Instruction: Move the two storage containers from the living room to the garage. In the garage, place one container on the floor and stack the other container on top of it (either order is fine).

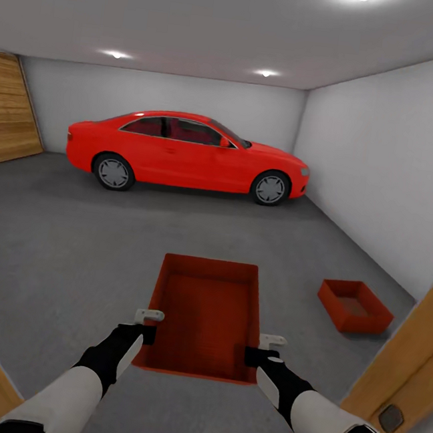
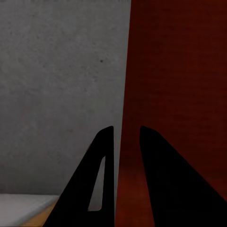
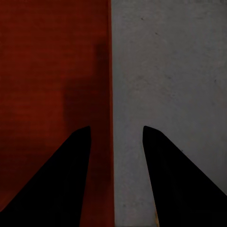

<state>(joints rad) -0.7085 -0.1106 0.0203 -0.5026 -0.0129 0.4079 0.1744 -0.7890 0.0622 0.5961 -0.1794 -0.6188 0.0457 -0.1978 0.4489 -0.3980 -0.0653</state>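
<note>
Both grippers are clamped on the near container (image 1: 206, 316), left gripper (image 1: 148, 325) on its left wall and right gripper (image 1: 263, 348) on its right wall, each straddling the rim with fingers nearly together. It's a lidless orange-red bin with tapering walls, carried above the mottled grey concrete floor (image 1: 72, 240). Second container (image 1: 355, 305) sits on that floor off to the right by the white wall. Head view also catches a glossy red car (image 1: 186, 154); wrist views just get bin wall against concrete.
</note>
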